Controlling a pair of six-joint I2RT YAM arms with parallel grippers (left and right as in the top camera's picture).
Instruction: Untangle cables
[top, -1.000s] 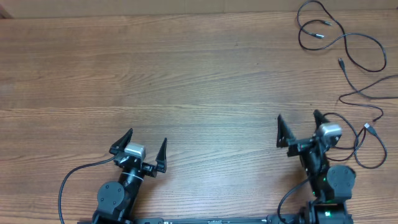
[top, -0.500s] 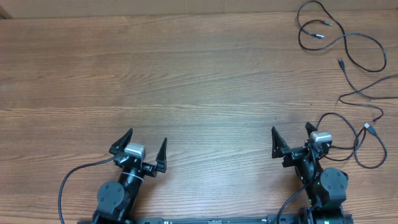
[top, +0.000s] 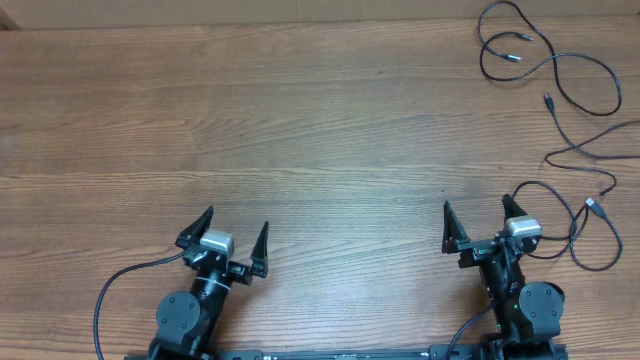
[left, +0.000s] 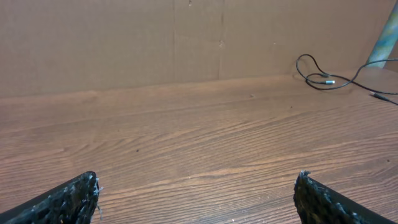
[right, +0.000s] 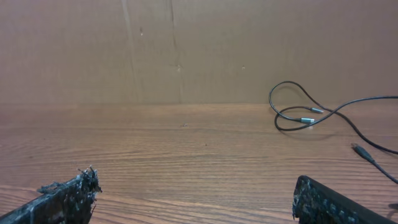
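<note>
The cables lie as loose black strands at the far right of the wooden table. One looping cable (top: 548, 68) is at the back right corner. Another strand (top: 585, 152) runs below it, and a small plug (top: 592, 207) lies just right of my right arm. My right gripper (top: 477, 204) stands open and empty near the front edge, left of those strands. My left gripper (top: 236, 220) is open and empty at the front left, far from them. The back loop of cable (left: 324, 78) shows in the left wrist view, and as a cable loop (right: 300, 112) in the right wrist view.
A brown cardboard wall (left: 186, 43) closes off the far side of the table (top: 300, 120). A thicker black arm wire (top: 112, 288) curves beside the left arm's base. The cable strands reach the table's right edge.
My right arm has drawn back toward the front edge, away from the cables, its jaws still wide. The left arm and the cables have not moved.
</note>
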